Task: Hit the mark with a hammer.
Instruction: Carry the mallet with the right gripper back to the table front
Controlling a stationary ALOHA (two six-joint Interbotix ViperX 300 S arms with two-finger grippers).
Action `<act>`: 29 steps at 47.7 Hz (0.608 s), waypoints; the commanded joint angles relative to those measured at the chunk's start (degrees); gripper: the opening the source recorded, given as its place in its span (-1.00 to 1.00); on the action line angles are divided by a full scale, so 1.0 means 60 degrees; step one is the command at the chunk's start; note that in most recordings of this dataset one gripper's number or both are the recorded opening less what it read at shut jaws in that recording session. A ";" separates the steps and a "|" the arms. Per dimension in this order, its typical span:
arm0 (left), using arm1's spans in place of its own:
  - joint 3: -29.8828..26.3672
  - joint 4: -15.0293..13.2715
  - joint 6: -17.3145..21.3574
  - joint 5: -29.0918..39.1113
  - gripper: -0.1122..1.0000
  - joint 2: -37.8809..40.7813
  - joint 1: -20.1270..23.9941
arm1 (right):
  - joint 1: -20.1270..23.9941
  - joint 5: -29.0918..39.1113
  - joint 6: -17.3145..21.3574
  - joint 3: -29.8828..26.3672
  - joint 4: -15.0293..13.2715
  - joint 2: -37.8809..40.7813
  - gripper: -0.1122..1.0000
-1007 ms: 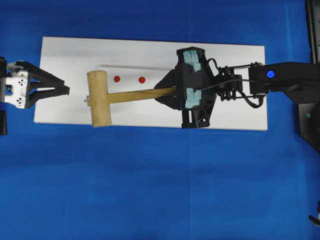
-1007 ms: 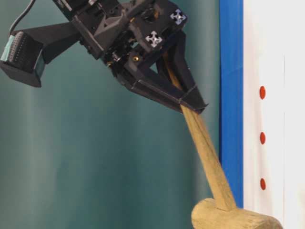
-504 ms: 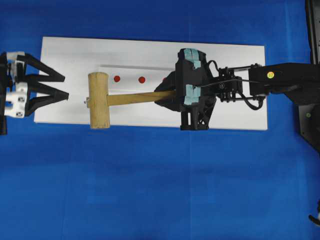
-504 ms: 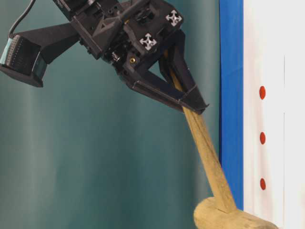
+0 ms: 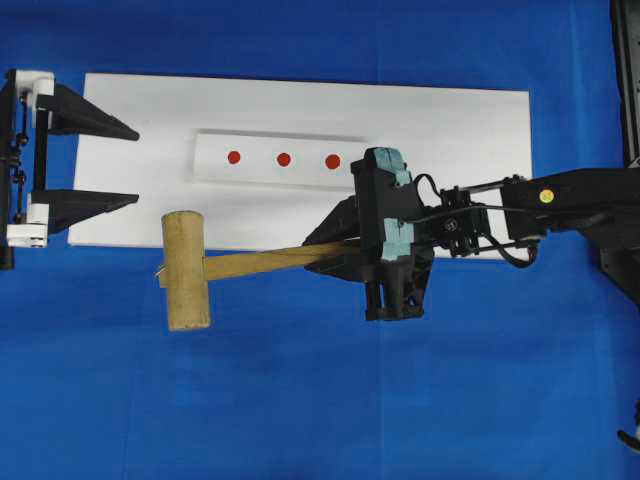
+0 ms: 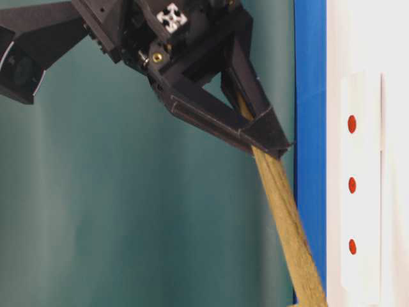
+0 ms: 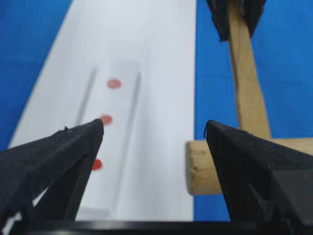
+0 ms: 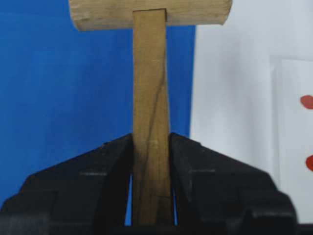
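High above the blue table cover [image 5: 300, 400], your right gripper [image 5: 345, 252] clamps the hammer [image 5: 187, 270] by its handle. The head hangs off the white board [image 5: 450, 130], beside the mark [image 5: 284, 159]. The left gripper [image 5: 125, 166] is spread, empty.

The hammer [image 6: 291, 224] head is being cut off by the table-level view's bottom edge; its handle end is being hidden inside the right gripper [image 8: 150, 147].
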 commanded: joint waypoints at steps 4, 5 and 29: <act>-0.0059 -0.0044 0.0176 -0.0190 0.68 0.0059 0.0059 | 0.0029 -0.0190 0.0132 -0.0103 0.0044 -0.0308 -0.64; -0.0044 -0.0029 0.0176 -0.0190 0.68 0.0059 0.0059 | 0.0029 -0.0220 0.0132 -0.0088 0.0029 -0.0308 -0.64; -0.0029 -0.0059 0.0176 -0.0308 0.68 0.0059 0.0059 | 0.0732 -0.1890 0.0190 0.0454 0.0806 0.0454 -0.64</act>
